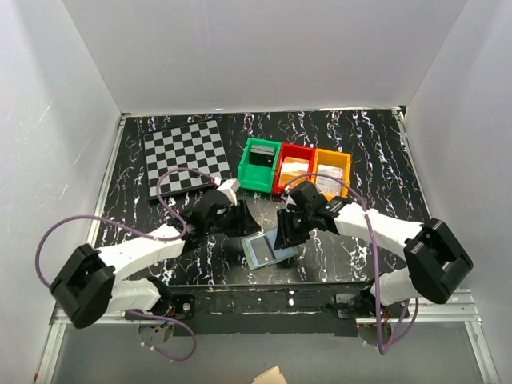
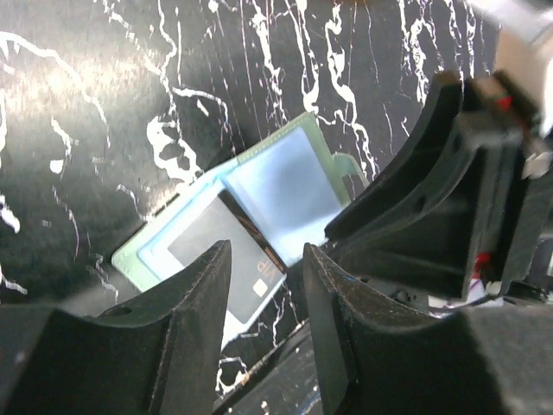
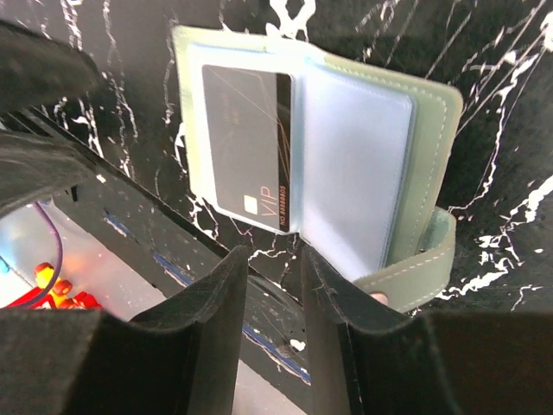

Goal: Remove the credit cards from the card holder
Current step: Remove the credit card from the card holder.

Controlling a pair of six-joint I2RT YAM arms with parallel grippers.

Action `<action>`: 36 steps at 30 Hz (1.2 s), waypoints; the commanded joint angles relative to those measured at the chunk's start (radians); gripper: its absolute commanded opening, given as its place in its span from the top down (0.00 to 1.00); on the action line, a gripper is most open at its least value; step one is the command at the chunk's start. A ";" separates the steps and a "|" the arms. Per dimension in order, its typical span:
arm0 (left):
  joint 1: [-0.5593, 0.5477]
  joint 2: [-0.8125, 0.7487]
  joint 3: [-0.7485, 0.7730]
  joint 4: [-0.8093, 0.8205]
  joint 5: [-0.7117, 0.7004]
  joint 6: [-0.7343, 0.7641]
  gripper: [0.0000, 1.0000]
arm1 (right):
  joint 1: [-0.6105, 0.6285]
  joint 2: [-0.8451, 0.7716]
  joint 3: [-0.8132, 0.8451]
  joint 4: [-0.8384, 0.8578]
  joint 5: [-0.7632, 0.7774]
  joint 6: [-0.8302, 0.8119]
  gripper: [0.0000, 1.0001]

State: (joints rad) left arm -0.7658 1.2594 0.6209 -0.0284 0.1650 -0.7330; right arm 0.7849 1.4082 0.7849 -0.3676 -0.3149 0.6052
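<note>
The card holder (image 1: 268, 250) lies open on the black marbled table near its front edge, sage-green outside and light blue inside. One dark credit card (image 3: 246, 130) marked VIP sits in a clear pocket on one half; the other half (image 3: 354, 147) shows only pale blue sleeves. The same card (image 2: 220, 251) shows in the left wrist view, in the holder (image 2: 285, 177). My left gripper (image 1: 240, 220) (image 2: 266, 251) hovers just left of the holder, open with nothing between its fingers. My right gripper (image 1: 286, 232) (image 3: 272, 255) stands open at the holder's right side, holding nothing.
A checkerboard (image 1: 186, 160) lies at the back left. Behind the grippers stand a green bin (image 1: 264, 142), a red bin (image 1: 298, 149) and an orange bin (image 1: 334, 154). The table's front edge (image 3: 173, 268) runs close under the holder. White walls enclose the table.
</note>
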 commanded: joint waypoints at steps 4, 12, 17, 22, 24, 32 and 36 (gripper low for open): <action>-0.044 -0.114 -0.113 -0.002 -0.019 -0.125 0.66 | -0.006 -0.008 0.132 -0.063 0.007 -0.073 0.60; -0.089 -0.017 -0.125 0.016 -0.016 -0.134 0.69 | -0.022 0.149 0.211 -0.065 -0.024 -0.099 0.60; -0.090 -0.011 -0.151 0.008 -0.024 -0.151 0.71 | -0.044 0.172 0.166 -0.039 -0.044 -0.102 0.60; -0.090 -0.006 -0.176 0.012 -0.028 -0.158 0.73 | -0.049 0.172 0.120 0.013 -0.079 -0.090 0.60; -0.090 0.014 -0.174 0.018 -0.027 -0.157 0.73 | -0.049 0.173 0.109 0.027 -0.088 -0.078 0.59; -0.090 0.081 -0.161 0.022 -0.053 -0.135 0.75 | -0.049 0.178 0.073 0.064 -0.105 -0.053 0.59; -0.090 0.104 -0.148 0.056 -0.062 -0.123 0.76 | -0.049 0.161 0.048 0.084 -0.107 -0.036 0.59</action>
State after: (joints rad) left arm -0.8532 1.3361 0.4553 0.0219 0.1455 -0.8822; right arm 0.7387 1.5871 0.8589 -0.3290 -0.4004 0.5476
